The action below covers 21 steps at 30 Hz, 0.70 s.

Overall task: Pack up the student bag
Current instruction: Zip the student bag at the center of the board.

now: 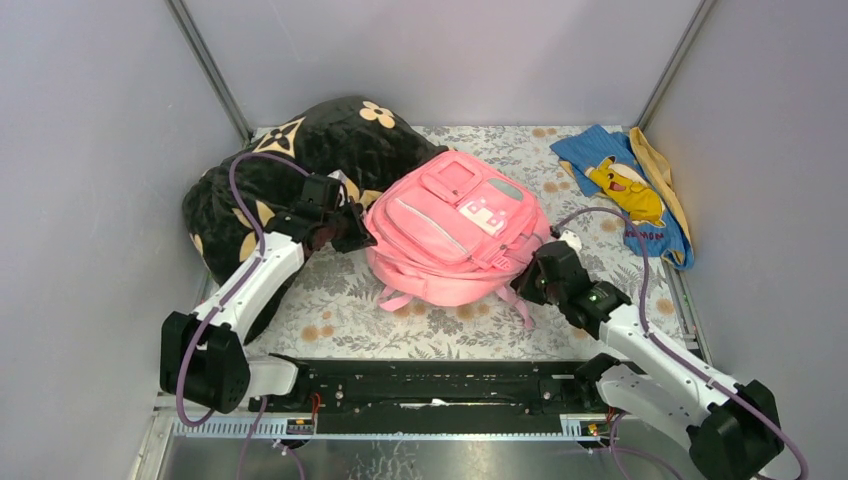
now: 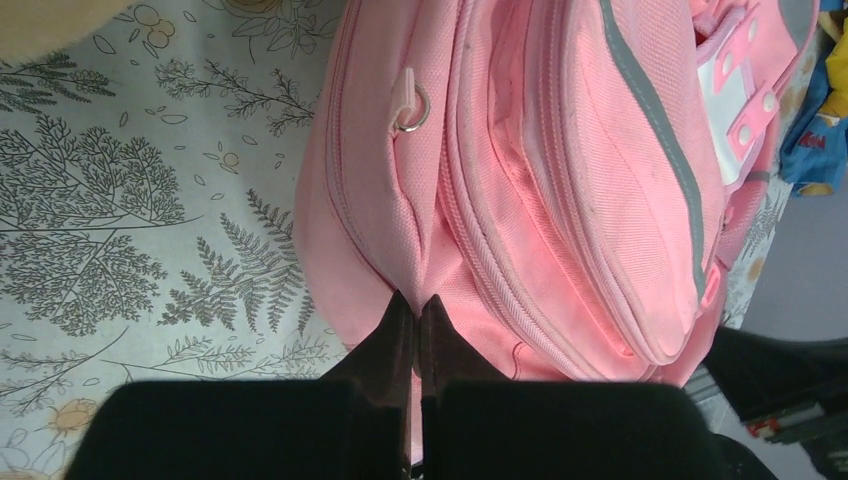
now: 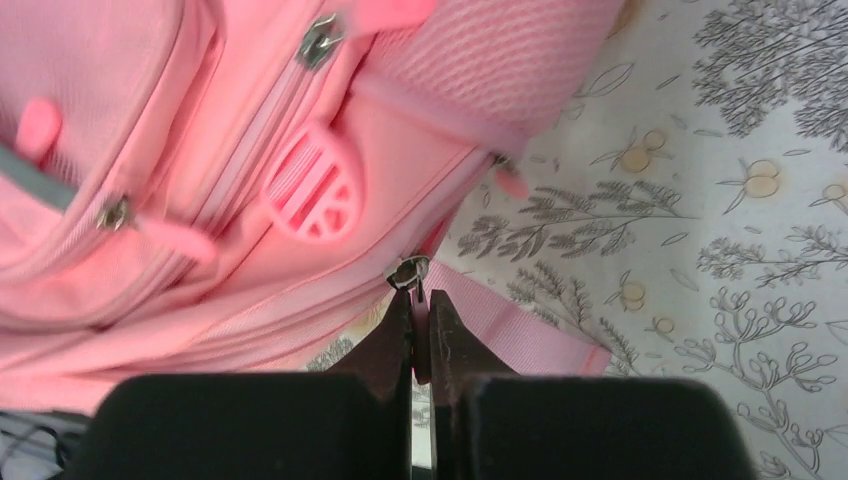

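The student bag (image 1: 455,230), a pink backpack with grey trim and a white-and-pink front patch, lies flat in the middle of the floral table. My left gripper (image 1: 358,232) is at the bag's left edge. In the left wrist view the gripper (image 2: 415,300) is shut, pinching a fold of the bag's (image 2: 560,180) pink side fabric. My right gripper (image 1: 530,278) is at the bag's near right corner. In the right wrist view it (image 3: 418,300) is shut on a pink pull tab hanging from a metal zip slider (image 3: 408,272) on the bag (image 3: 200,150).
A black pillow with tan flowers (image 1: 300,160) lies at the back left, right behind my left arm. A blue cloth with a yellow cartoon figure (image 1: 620,190) lies at the back right. Grey walls close in the table's sides and back. A pink strap (image 3: 520,325) trails on the floral cover (image 1: 340,310).
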### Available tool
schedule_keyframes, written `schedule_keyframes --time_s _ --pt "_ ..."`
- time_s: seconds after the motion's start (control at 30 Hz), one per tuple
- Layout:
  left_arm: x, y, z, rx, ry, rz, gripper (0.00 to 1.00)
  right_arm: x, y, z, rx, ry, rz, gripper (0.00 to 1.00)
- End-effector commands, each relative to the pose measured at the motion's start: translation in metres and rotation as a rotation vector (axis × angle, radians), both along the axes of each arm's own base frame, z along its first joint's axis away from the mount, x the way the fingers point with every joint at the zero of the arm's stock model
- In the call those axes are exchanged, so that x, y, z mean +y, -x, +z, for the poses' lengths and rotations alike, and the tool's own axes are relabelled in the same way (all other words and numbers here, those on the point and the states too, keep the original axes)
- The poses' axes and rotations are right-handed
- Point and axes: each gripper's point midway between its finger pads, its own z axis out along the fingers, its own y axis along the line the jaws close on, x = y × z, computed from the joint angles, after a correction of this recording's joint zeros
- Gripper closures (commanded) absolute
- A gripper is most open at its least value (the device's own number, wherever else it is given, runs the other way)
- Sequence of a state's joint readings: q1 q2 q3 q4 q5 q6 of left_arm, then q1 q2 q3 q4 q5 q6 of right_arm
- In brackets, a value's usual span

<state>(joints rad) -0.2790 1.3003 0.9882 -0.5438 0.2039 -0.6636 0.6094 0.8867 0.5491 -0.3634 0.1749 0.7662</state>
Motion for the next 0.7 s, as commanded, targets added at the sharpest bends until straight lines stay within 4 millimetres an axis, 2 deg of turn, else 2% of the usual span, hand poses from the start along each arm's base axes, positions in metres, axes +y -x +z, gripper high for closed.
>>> schedule_keyframes --time_s 0.0,0.1,0.27,0.47,0.53,0.6,0.63,0.67 --pt "0.065 -0.031 0.013 -0.117 -0.244 0.131 1.0 -0.058 -0.016 -0.011 0.002 0.096 -0.211 1.0" --pt "0.066 -0.03 0.009 -0.103 -0.239 0.123 1.0 -0.069 -0.026 -0.014 0.001 0.111 -0.266 1.0" --pt "0.078 -0.028 0.004 -0.095 -0.233 0.145 1.0 -0.09 -0.039 -0.023 0.018 0.145 -0.338 1.0" --pt "0.074 -0.029 0.001 -0.081 -0.202 0.126 1.0 -0.097 -0.05 -0.02 -0.037 0.143 -0.365 1.0" --pt "0.077 -0.03 0.001 -0.085 -0.212 0.136 1.0 -0.103 -0.051 -0.02 -0.036 0.176 -0.366 1.0" --pt "0.08 -0.031 0.003 -0.091 -0.221 0.143 1.0 -0.101 -0.052 -0.017 -0.045 0.181 -0.333 1.0" --pt "0.076 -0.033 0.005 -0.098 -0.202 0.131 1.0 -0.094 -0.054 -0.013 -0.058 0.161 -0.293 0.96" --pt "0.067 -0.035 0.007 -0.109 -0.159 0.098 1.0 -0.081 -0.057 -0.006 -0.083 0.12 -0.226 0.82"
